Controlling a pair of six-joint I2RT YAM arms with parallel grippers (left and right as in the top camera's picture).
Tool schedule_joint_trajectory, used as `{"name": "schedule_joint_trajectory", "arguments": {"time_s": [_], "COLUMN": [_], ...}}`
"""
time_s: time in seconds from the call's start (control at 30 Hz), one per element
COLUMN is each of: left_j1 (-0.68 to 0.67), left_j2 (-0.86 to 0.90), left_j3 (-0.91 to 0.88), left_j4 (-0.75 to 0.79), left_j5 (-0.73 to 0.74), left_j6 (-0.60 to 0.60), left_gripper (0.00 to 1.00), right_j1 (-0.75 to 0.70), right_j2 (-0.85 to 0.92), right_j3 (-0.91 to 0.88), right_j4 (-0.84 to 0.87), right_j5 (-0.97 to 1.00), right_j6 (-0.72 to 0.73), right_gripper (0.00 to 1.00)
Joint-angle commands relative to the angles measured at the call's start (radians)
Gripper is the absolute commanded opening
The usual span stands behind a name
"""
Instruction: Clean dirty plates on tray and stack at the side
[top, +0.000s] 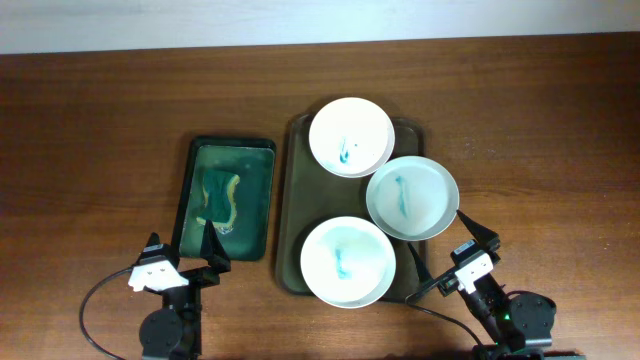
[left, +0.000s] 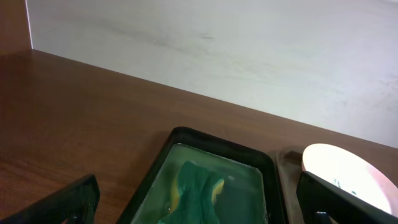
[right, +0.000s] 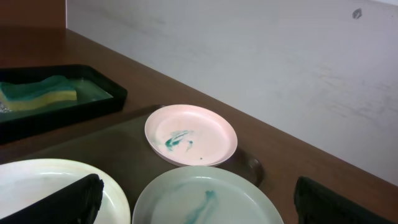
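Three plates with teal smears lie on a dark tray (top: 296, 200): a pale pink one (top: 350, 136) at the back, a pale green one (top: 412, 198) at the right, a white one (top: 347, 261) at the front. A green and yellow sponge (top: 222, 198) lies in a small black tray of water (top: 256, 150) to the left. My left gripper (top: 186, 256) is open and empty, just in front of the sponge tray; the sponge shows in the left wrist view (left: 193, 190). My right gripper (top: 450, 252) is open and empty, at the pale green plate's near edge (right: 205, 199).
The brown wooden table (top: 100, 130) extends left of the sponge tray and right of the plate tray. A pale wall (left: 249, 50) runs along the table's far edge. The back plate (right: 191, 134) and sponge tray (right: 56, 102) also show in the right wrist view.
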Motion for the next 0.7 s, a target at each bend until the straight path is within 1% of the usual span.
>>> {"name": "schedule_joint_trajectory", "arguments": {"time_s": [0.0,0.17,0.23,0.3,0.37,0.43,0.53,0.63,0.67], "left_j1": [0.006,0.006,0.006,0.006,0.006,0.006,0.006,0.006,0.006], "left_j2": [-0.004,-0.004,-0.004,-0.004,-0.004,0.000,0.041,0.136,0.197], "left_j3": [-0.003,-0.003,-0.003,-0.002,0.019,0.060,0.153,0.283,0.356], "left_j4": [-0.004,0.000,0.021,0.076,0.133,0.127,0.102,0.032,-0.019], "left_j5": [0.004,0.004,0.004,0.018,0.042,0.042,0.042,0.042,0.042], "left_j6": [0.016,0.016,0.016,0.016,0.016,0.016,0.017,0.028,0.028], "left_gripper": [0.99,0.99,0.99,0.99,0.99,0.99,0.99,0.99,0.99], "right_j1": [0.006,0.006,0.006,0.006,0.006,0.006,0.006,0.006,0.006], "right_j2": [-0.005,-0.005,-0.005,-0.005,-0.004,0.003,0.048,0.167,0.258], "right_j3": [-0.007,-0.007,-0.007,-0.007,0.016,0.050,0.155,0.296,0.391], "right_j4": [0.003,0.002,0.005,0.023,0.032,0.032,0.016,-0.031,-0.089], "right_j5": [0.009,-0.022,-0.026,-0.061,-0.082,-0.100,-0.117,-0.124,-0.124], "right_j6": [0.009,0.018,0.059,0.062,0.161,0.197,0.201,0.201,0.201], "right_gripper": [0.98,0.98,0.98,0.98,0.98,0.98,0.99,0.98,0.99]}}
